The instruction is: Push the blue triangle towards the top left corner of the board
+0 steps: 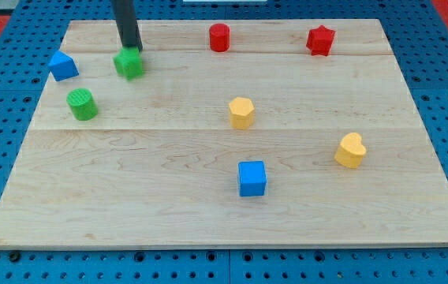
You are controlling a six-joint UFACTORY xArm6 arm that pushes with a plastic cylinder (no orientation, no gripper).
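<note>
The blue triangle [63,66] lies at the board's left edge, near the view's top left. My tip [132,49] comes down from the view's top and stands right behind a green cube [129,64], touching or almost touching it. The tip is to the right of the blue triangle, about a block's width and a half away from it.
A green cylinder [82,104] lies below the blue triangle. A red cylinder [219,37] and a red star [320,40] lie along the top. A yellow hexagon [241,113], a yellow heart [350,151] and a blue cube [252,178] lie further right. The wooden board [129,205] sits on a blue pegboard.
</note>
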